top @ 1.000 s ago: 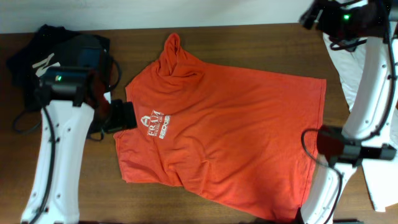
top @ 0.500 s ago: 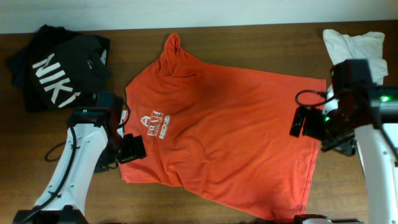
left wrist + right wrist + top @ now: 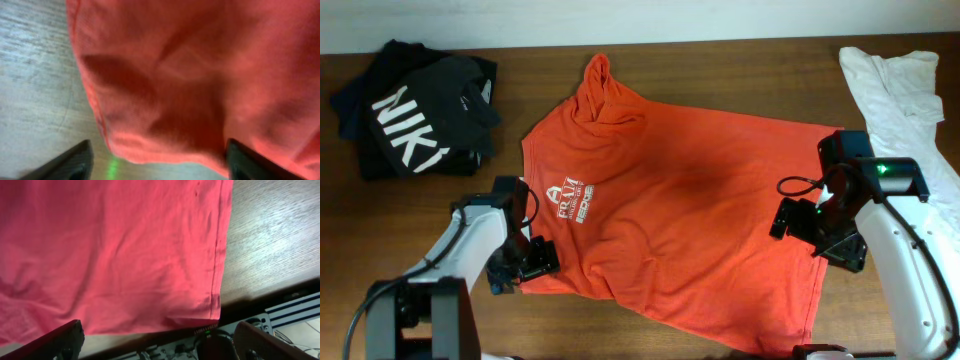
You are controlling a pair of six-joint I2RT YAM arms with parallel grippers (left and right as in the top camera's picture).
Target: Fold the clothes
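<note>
Left gripper (image 3: 536,259) shifted nearer across the wooden table (image 3: 720,62).

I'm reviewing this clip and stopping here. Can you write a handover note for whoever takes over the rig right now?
Left end effector: open, straddling a bunched bit of the orange T-shirt at the edge on its side, not clamped.
Right end effector: open, over the shirt's opposite edge, holding nothing.
T-shirt: spread out on the table, lettering up.
Done: no fold yet.
Left: grip the edges and make every fold.
</note>
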